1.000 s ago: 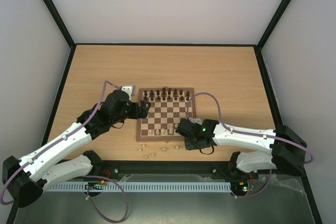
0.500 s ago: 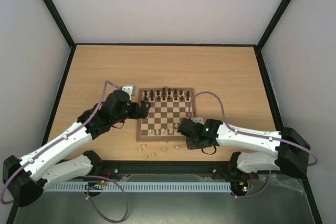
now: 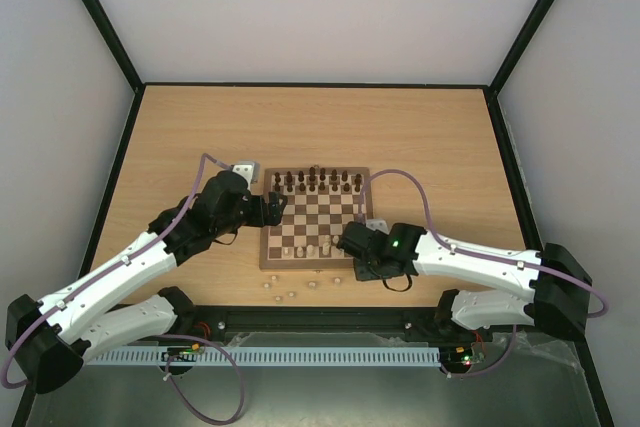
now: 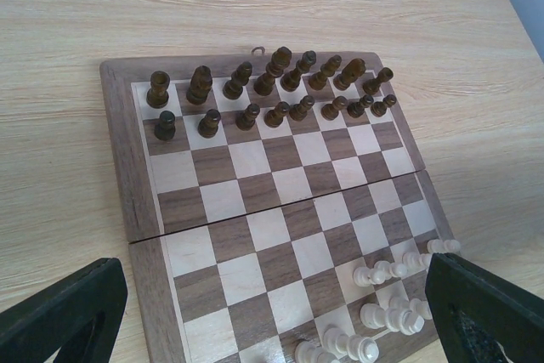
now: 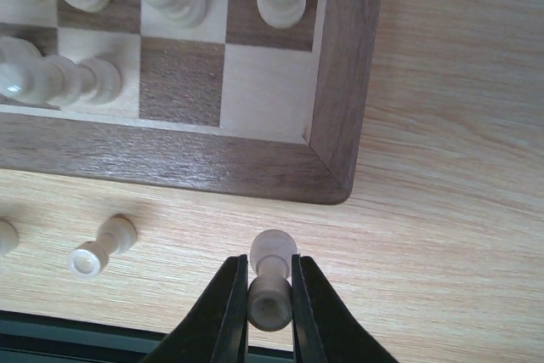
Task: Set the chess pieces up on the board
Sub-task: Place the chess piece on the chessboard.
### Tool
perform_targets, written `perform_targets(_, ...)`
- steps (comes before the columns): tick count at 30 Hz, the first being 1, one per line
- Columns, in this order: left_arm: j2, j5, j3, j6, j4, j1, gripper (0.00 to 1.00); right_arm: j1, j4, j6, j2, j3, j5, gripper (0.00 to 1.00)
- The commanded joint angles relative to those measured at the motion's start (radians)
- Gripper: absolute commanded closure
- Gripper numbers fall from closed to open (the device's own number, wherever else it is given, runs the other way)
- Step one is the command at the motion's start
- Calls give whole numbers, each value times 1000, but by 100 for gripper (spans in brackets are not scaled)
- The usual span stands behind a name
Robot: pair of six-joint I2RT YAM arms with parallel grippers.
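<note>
**From above.** The board lies in the middle of the tabletop, nearer the near edge. The dark pieces stand in two rows along the far side of the board. Some pale pieces stand along its near side. A few loose pale pieces lie on the tabletop just past the near edge of the board.

The left gripper waits at the board's left edge and has not moved in the last second. The right gripper is at the near right corner of the board. Its wrist has shifted a little to the right and away from the near edge. That looks like the start of carrying a piece to the board.

**Left wrist.** The two black fingers stand wide apart and hold nothing. Between them you see the board. The dark rows look full, and the pale side has gaps.

**Right wrist.** The two fingers are squeezed shut on a pale piece. Its hollowed top points up at the camera. The piece is over the tabletop, just off the board's near right corner, and it is not on a square yet. I cannot tell if it is lifted clear of the wood.

Another pale piece stands upright nearby. The two squares in the corner are bare, so there is room for more pale pieces. The job is partly done, because the dark side looks ready and the pale side still needs pieces.
</note>
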Motion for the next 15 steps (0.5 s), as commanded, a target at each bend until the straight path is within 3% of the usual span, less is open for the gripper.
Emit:
perform_targets(1, 0, -4, 17, 4, 2, 7, 1, 6, -91, -15, 17, 52, 59, 88)
perform_targets(15, -21, -8, 10, 1, -6, 7, 1, -114, -51, -187, 146, 141, 68, 87)
